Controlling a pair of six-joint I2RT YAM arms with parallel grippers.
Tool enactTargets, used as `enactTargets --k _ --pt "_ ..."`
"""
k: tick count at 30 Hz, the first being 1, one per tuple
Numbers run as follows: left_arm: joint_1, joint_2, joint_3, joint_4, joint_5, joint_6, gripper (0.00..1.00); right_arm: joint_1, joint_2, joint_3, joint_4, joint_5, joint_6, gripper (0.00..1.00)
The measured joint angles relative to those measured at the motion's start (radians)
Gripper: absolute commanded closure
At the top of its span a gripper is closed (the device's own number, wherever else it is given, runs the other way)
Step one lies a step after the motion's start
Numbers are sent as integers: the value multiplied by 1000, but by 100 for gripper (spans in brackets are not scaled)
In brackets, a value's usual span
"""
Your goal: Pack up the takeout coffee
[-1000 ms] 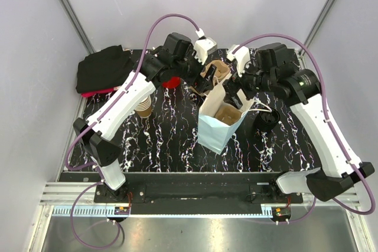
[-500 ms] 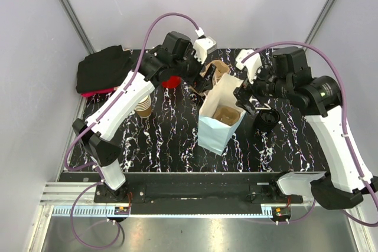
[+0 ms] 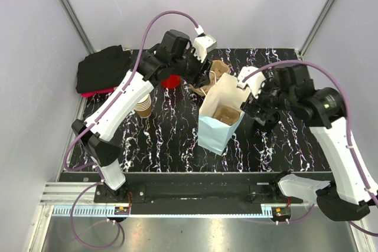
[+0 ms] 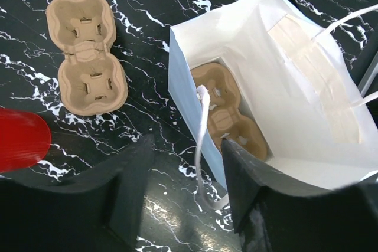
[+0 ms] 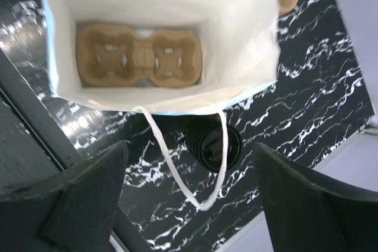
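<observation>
The left jaws stand partly open and empty, with the string handle [image 4: 202, 140] of the white paper bag [image 4: 283, 87] showing between them. The right jaws gape wide and empty at the bag's right side. The kraft-paper cup [image 3: 143, 106] sits on the bench [image 3: 171, 140], well apart from both jaws.

one pulp carrier [image 4: 227, 113] lies inside the open white bag [image 4: 283, 87], a second carrier [image 4: 86, 54] on the table [image 4: 147, 4] nearby.

There goes the right gripper [image 5: 189, 149], backing off from over the mouth of the white paper bag [image 3: 215, 125] to its right side, while the left gripper [image 4: 186, 146] at the bag's far corner narrows its jaws.
</observation>
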Motion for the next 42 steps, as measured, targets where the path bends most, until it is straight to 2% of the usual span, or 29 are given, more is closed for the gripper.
enactTargets --k 3,5,6,7,9,10,13,25,35,42 --pt "0 0 8 -4 1 0 65 0 12 -72 6 31 -26 36" --pt "0 3 18 -6 1 0 75 0 19 -103 12 48 -40 42" --pt "0 5 22 -6 2 -2 79 0 20 -110 13 50 -43 49" --pt "0 8 27 -6 2 -1 81 0 21 -114 13 56 -45 61" --pt "-2 14 37 -7 2 0 90 0 21 -115 14 63 -55 75" --pt "-3 18 39 -7 2 0 92 0 21 -115 16 64 -57 87" --pt "-6 29 51 -9 1 1 98 0 22 -113 13 63 -64 100" --pt "-21 82 207 -56 10 14 100 0 42 63 -2 13 -66 100" --pt "-43 70 126 -36 20 35 100 0 39 -80 -4 -21 -66 100" --pt "-45 68 114 -42 15 48 100 0 39 -91 26 -34 -60 100"
